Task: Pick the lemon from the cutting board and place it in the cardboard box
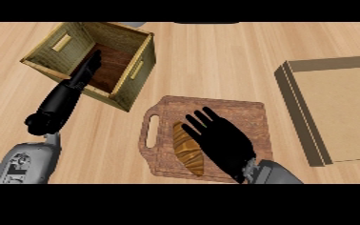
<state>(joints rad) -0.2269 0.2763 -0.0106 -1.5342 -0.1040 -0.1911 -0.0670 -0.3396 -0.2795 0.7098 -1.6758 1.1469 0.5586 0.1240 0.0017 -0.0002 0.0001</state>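
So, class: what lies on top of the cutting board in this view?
A brown, ridged item lies on the cutting board, with the right hand spread open over it. Whatever lies beneath the palm is hidden.

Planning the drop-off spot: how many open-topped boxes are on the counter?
2. A slatted wooden crate sits upper left, and a shallow tan cardboard box lies at the right edge, partly out of view.

cutting board [211, 106] at counter [211, 52] centre | wooden crate [130, 45] behind-left of it | cardboard box [337, 105] to its right
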